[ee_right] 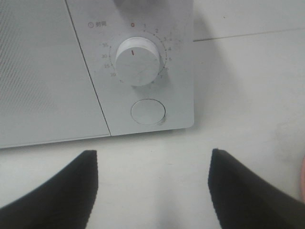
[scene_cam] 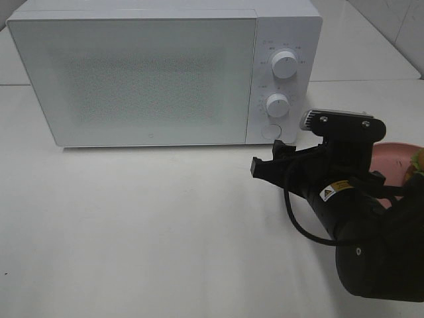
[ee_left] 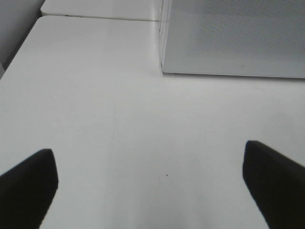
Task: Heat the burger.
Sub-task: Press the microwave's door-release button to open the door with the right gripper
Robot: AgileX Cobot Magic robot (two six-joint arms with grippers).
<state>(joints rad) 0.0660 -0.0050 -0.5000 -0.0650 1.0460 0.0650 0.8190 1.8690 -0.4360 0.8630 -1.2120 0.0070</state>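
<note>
Right wrist view shows the right tool spread and empty before the round button of the microwave, probably to pop the door. Meanwhile the burger sits on its plate, and the left tool hangs released.

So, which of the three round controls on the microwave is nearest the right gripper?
The flat button: it sits lowest, just under the lower knob.

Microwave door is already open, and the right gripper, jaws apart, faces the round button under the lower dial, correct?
No: the microwave door is shut, as the exterior high view shows. The rest holds: the right gripper, jaws apart, faces the round button under the lower dial.
</note>
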